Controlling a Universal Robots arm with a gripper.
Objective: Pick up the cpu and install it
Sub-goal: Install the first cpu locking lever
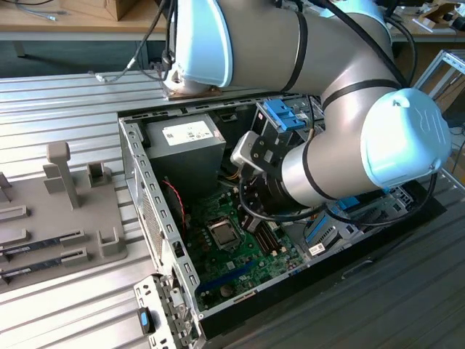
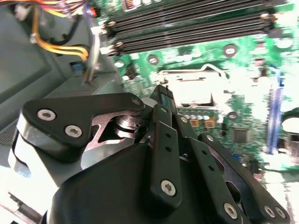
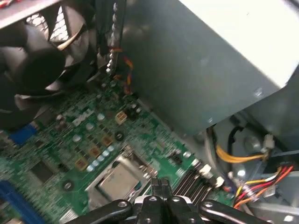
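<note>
Cpu (image 3: 117, 181) lies flat in its socket on the green motherboard (image 3: 70, 140), silvery top facing up. It is square, so it has no long axis; its edges run in line with the memory slots (image 2: 187, 23). It also shows in the exterior view (image 1: 223, 234).

Gripper (image 3: 161, 183) hangs over the board near the socket's corner, fingers pressed together with nothing between them.

Open computer case (image 1: 138, 174) rests on a ridged metal table (image 1: 58, 102). Inside are a grey power supply (image 1: 185, 145) and a black fan (image 3: 32, 60). A grey fixture (image 1: 73, 211) sits at the exterior view's left.
</note>
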